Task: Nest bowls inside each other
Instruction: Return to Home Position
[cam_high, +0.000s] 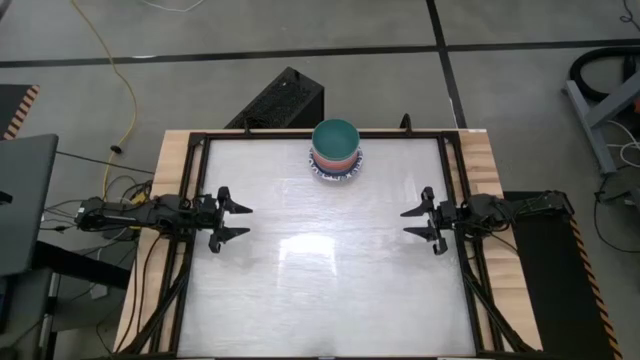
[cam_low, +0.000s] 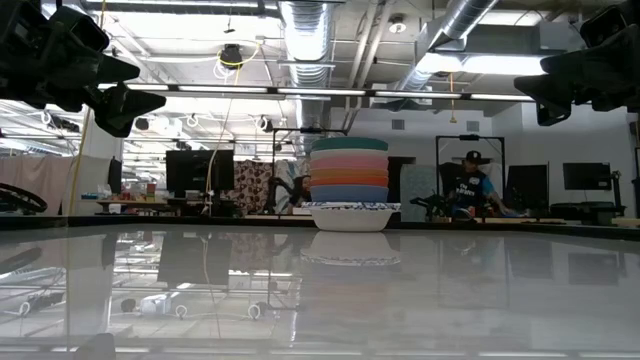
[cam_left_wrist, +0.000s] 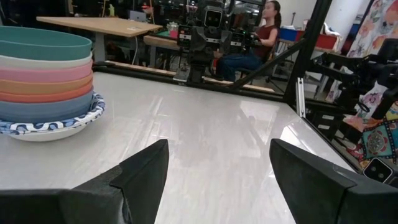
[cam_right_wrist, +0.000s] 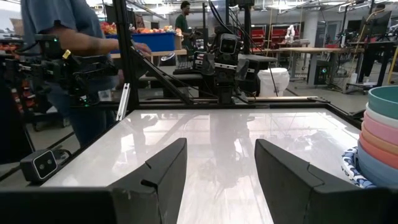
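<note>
The bowls (cam_high: 336, 150) stand nested in one stack near the table's far edge, at its middle. A teal bowl (cam_low: 349, 145) is on top, with cream, pink, orange, red and blue rims below it, and a white bowl with a blue patterned rim (cam_left_wrist: 53, 122) bears the stack on the table. My left gripper (cam_high: 240, 221) hovers open at the table's left side, fingers level, pointing right. My right gripper (cam_high: 413, 224) hovers open at the table's right side, pointing left. Neither gripper is near the stack.
A black frame (cam_high: 200, 140) runs round the white tabletop (cam_high: 330, 270), with wooden boards at its sides. A black box (cam_high: 280, 100) stands beyond the far edge. People are in the room behind the table, one (cam_right_wrist: 68, 68) close to its left side.
</note>
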